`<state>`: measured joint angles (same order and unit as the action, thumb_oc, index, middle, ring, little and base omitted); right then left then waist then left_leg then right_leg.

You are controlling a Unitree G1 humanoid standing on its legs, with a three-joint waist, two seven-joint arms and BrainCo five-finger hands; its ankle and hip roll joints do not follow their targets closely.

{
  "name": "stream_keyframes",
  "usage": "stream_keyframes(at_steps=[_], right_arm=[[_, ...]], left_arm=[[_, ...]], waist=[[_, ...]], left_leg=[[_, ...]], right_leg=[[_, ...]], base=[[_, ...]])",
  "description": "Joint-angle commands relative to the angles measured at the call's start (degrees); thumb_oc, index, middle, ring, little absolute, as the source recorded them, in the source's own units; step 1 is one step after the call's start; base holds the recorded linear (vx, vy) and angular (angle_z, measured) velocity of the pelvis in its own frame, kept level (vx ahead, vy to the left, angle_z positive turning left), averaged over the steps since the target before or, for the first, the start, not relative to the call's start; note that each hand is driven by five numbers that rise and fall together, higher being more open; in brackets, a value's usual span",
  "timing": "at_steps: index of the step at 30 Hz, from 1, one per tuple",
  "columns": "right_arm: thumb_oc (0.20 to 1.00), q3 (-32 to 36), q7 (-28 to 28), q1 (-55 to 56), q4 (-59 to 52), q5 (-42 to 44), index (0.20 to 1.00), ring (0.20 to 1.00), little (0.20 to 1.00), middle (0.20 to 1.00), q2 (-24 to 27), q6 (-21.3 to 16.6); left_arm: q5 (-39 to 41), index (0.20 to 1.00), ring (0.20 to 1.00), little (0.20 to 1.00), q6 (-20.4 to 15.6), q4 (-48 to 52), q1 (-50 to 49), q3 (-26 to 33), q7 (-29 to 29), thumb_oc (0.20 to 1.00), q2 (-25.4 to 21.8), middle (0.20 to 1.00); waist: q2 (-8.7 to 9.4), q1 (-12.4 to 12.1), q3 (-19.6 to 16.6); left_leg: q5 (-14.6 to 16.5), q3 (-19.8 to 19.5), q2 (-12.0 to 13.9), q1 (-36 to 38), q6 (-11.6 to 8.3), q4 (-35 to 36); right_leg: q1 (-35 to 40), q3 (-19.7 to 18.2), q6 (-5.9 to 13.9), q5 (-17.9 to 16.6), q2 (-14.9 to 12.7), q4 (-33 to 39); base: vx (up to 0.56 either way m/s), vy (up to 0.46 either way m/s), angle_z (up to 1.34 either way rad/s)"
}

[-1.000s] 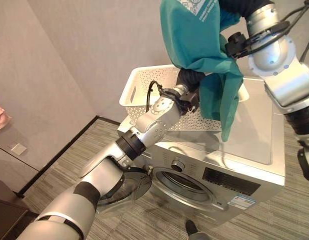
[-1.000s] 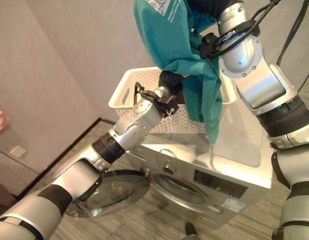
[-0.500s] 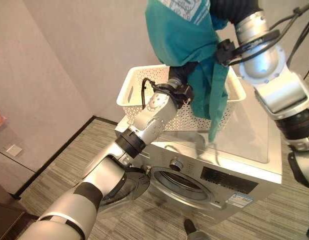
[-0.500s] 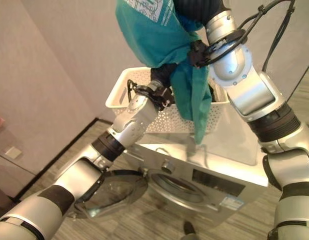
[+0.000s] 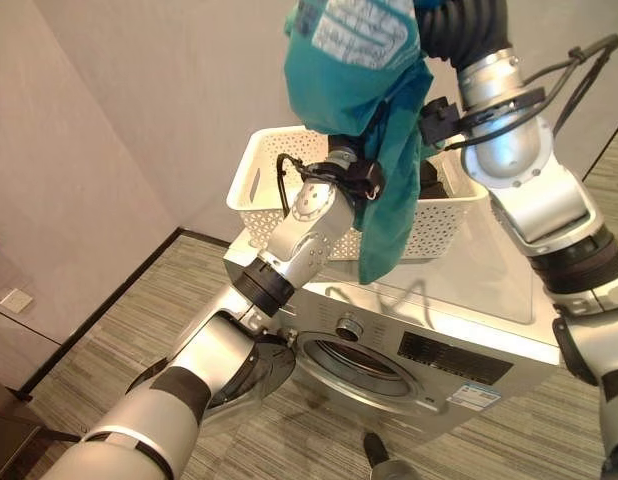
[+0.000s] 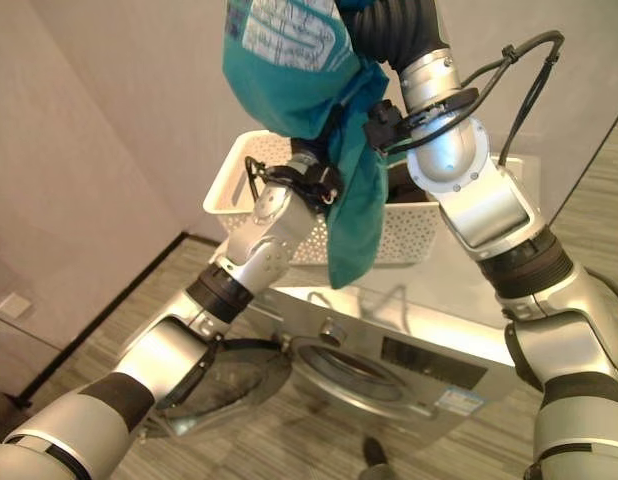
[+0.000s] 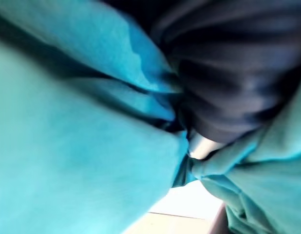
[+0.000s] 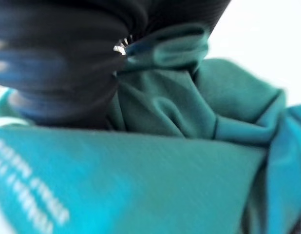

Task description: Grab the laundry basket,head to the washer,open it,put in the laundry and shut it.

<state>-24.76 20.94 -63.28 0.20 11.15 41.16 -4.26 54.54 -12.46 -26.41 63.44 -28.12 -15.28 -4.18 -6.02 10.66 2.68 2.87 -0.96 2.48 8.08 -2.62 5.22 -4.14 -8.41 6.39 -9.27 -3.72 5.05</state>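
Observation:
A teal garment hangs high above the white perforated laundry basket, which stands on top of the silver washer. My right hand is at the top of the cloth, which bunches tightly at its dark cover. The garment's tail drops in front of the basket's front wall. My left hand reaches up behind the garment above the basket, wrapped in teal folds. The washer's round door stands swung open beside the drum opening.
The washer stands in a corner against a plain wall, on striped grey flooring. Dark clothing lies inside the basket's right half. A small dark object lies on the floor in front of the washer.
My right hand has moved the teal garment to the left, its tail now clear of the basket's inside. My left hand stays behind the cloth. The camera has shifted.

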Motion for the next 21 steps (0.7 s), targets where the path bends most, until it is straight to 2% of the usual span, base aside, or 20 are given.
stream_keyframes(at_steps=[1,7,9,10,13,14,18,20,21], right_arm=[[1.0,6.84,4.81,0.4,-0.27,-4.05,1.0,1.0,1.0,1.0,-1.39,-3.09],[1.0,11.76,7.98,3.97,-2.75,-9.51,1.0,1.0,1.0,1.0,0.45,-2.91],[1.0,14.17,9.64,5.85,-3.68,-12.7,1.0,1.0,1.0,1.0,1.08,-2.13],[1.0,16.84,11.4,7.81,-4.22,-16.58,1.0,1.0,1.0,1.0,2.27,-0.52],[1.0,19.87,11.98,11.25,-5.52,-20.42,1.0,1.0,1.0,1.0,3.93,1.11],[1.0,23.7,12.64,16.09,-5.82,-22.81,1.0,1.0,1.0,1.0,5.91,2.15],[1.0,30.59,13.18,25.44,-5.02,-24.67,1.0,1.0,1.0,1.0,7.45,3.67],[1.0,39.65,13.81,38.04,-1.97,-25.86,1.0,1.0,1.0,1.0,8.09,5.29],[1.0,39.94,13.8,38.46,-2.07,-25.85,1.0,1.0,1.0,1.0,8.05,5.24]], left_arm=[[-5.04,0.2,0.2,0.2,-6.0,-0.89,3.75,2.48,-1.87,0.2,-1.51,0.2],[-7.7,0.2,0.2,0.2,-7.2,0.7,3.85,4.41,-3.34,0.2,-2.61,0.2],[-9.07,0.2,0.2,0.2,-7.59,1.63,3.88,5.29,-4.09,0.2,-3.43,0.2],[-10.18,0.2,0.2,0.2,-8.05,3.0,3.79,6.4,-4.6,0.2,-4.4,0.2],[-11.41,0.2,0.2,0.2,-8.37,5.37,2.94,7.65,-5.13,0.2,-5.63,0.2],[-12.49,0.2,0.2,0.2,-9.32,8.83,1.63,9.99,-5.35,0.2,-7.3,0.2],[-14.7,0.2,0.2,0.2,-9.6,13.56,-1.61,12.56,-5.7,0.2,-9.04,0.2],[-17.95,0.2,0.2,0.2,-10.07,18.91,-6.12,17.06,-5.72,0.2,-11.73,0.2],[-18.04,0.2,0.2,0.2,-9.98,19.1,-6.31,16.88,-5.8,0.2,-11.57,0.2]], waist=[[3.39,0.49,-2.27],[2.87,1.43,-2.44],[2.55,1.82,-2.57],[2.2,2.27,-2.64],[2.19,2.46,-2.62],[1.87,2.93,-2.59],[1.95,2.79,-2.82],[2.33,2.65,-2.65],[2.29,2.5,-2.88]], left_leg=[[3.39,3.99,1.7,0.85,0.45,-0.22],[3.9,4.43,1.63,1.27,0.72,-0.22],[4.18,4.7,1.52,1.47,0.84,-0.22],[4.37,4.87,1.46,1.57,0.92,-0.22],[3.99,5.06,1.41,1.41,0.93,-0.22],[4.7,5.11,1.35,1.65,1.13,-0.22],[4.97,5.24,1.33,1.83,1.33,-0.22],[4.64,5.11,1.34,1.75,1.43,-0.22],[5.11,5.01,1.36,1.95,1.5,-0.22]], right_leg=[[4.29,0.34,-0.63,10.34,-0.27,-4.07],[4.16,-0.3,-0.61,10.42,-0.1,-4.23],[4.11,-0.66,-0.59,10.42,-0.04,-4.26],[4.18,-0.97,-0.57,10.52,0.0,-4.25],[3.77,-1.28,-0.62,10.07,0.07,-4.41],[3.93,-1.47,-0.55,10.5,0.11,-4.29],[4.01,-1.71,-0.52,10.48,0.16,-4.2],[4.1,-1.78,-0.64,10.09,0.16,-4.06],[4.38,-1.67,-0.59,10.49,0.14,-3.92]], base=[[0.02,0.009,-0.03],[0.01,0.008,-0.04],[0.03,0.02,-0.13],[0.02,0.01,-0.12],[0.0,0.01,-0.07],[-0.03,-0.002,-0.05],[0.01,0.004,-0.05],[-0.01,-0.02,-0.1],[0.03,-0.006,-0.11]])
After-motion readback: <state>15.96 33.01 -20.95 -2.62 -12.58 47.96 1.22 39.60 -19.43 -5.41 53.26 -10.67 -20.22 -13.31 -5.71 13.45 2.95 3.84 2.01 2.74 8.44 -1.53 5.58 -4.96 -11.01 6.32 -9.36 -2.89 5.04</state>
